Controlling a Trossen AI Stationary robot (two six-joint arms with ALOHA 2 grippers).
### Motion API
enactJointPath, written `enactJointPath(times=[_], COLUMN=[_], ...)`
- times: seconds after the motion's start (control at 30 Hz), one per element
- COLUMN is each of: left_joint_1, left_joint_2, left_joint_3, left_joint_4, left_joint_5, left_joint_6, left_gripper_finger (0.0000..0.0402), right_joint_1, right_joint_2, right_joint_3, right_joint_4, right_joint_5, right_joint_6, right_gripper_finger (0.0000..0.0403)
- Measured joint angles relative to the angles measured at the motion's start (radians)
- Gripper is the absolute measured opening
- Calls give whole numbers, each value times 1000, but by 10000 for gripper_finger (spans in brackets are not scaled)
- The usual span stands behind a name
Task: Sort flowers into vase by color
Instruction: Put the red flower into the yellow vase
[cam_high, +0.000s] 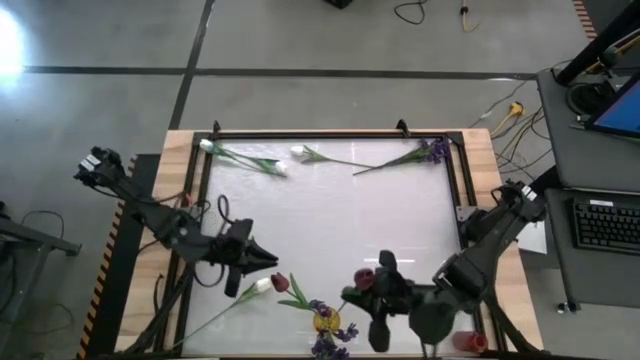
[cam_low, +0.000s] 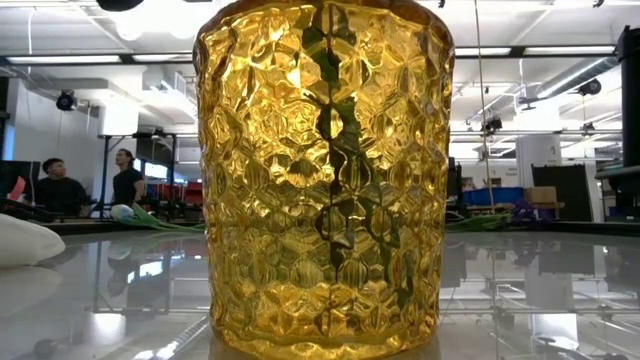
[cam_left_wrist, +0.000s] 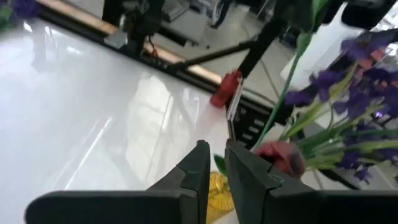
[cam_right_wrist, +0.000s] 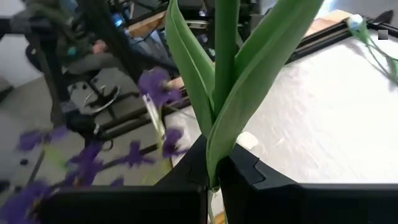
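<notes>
We log: right gripper (cam_right_wrist: 213, 180) clamped on green-leaved dark red tulip stem (cam_right_wrist: 225, 68) beside faceted amber glass vase (cam_low: 322, 175); left gripper (cam_left_wrist: 216, 163) fingers nearly together, empty.

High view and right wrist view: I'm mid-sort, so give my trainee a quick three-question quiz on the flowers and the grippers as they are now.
1. True or false: the right gripper is shut on a green-leaved stem.
2. Which blossoms stand in the yellow vase? A yellow, B purple, C orange.
3. Fill in: the purple sprig at the table's far edge lies on the ___ arm's side.

Key: 1 true; 2 B; 3 right.
</notes>
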Motion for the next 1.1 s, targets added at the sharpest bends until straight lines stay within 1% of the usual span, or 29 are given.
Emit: enactJointPath(times=[0.1,0.27,0.37,0.43,0.63,0.77,0.9,1.0,1.1], left_joint_1=[-17,-18,-18,-18,-14,-15,-15,-14,-13], left_joint_2=[46,102,120,120,87,85,84,83,78], left_joint_3=[25,67,96,125,269,372,451,487,501], left_joint_4=[4,0,-17,-118,-610,-852,-958,-991,-1018], left_joint_5=[-6,-9,-8,-6,-8,-8,-56,-98,-112], left_joint_6=[-31,-78,-81,-82,-214,-276,-278,-267,-268], left_gripper_finger=[40,40,40,40,40,40,40,40,40], right_joint_1=[6,7,7,7,11,12,12,12,7], right_joint_2=[0,0,0,0,0,9,26,31,51], right_joint_3=[-35,-86,-118,-130,-130,-131,-139,-139,-138], right_joint_4=[3,11,93,132,148,152,155,149,151], right_joint_5=[6,47,39,32,12,-42,-54,-51,-63], right_joint_6=[-13,-30,-71,-105,-164,-169,-169,-183,-183], right_gripper_finger=[13,13,13,13,13,13,13,13,13])
